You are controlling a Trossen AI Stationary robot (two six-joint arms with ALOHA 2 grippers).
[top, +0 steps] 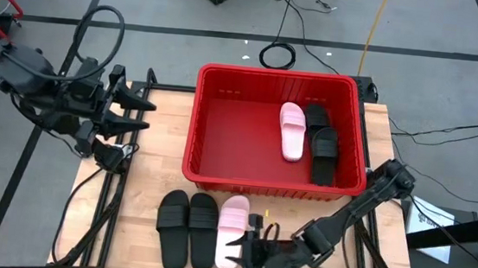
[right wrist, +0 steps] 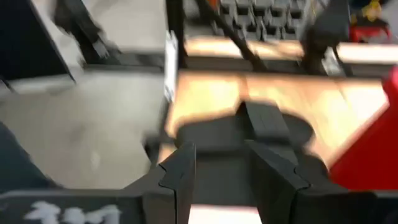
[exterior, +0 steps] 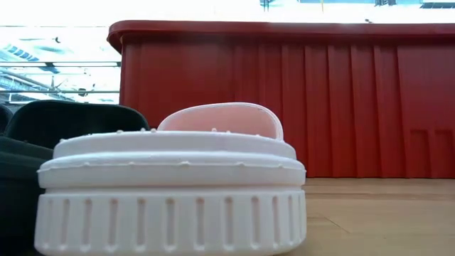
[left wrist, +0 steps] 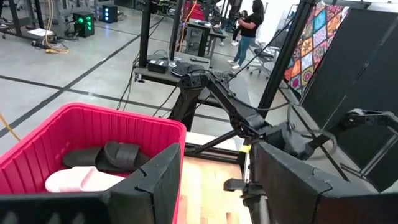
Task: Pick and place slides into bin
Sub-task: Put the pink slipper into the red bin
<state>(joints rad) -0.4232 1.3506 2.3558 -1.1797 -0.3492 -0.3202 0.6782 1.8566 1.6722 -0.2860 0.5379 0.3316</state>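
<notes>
Right hand (top: pixel 241 254) at the pale pink foam slide (top: pixel 232 231)

Its fingers are above that slide's near end at six o'clock on the wooden tabletop (top: pixel 154 166), beside two matte black slides (top: pixel 187 228). The large red ribbed plastic bin (top: pixel 208 140) holds three more at twelve. Left hand (top: pixel 143 115) hangs spread at nine.

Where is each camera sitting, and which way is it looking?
High view: above the table, looking straight down on the big red plastic bin, both dark arms, left gripper and right gripper.
Low view: at table-top height, looking across a pale pink slide at the bin's wall; no arm shows.
Left wrist view: on the left arm, facing the bin past its own open fingers.
Right wrist view: on the right arm, its fingers over a pale pink slide.
High and low both show that pink slide and the bin.
</notes>
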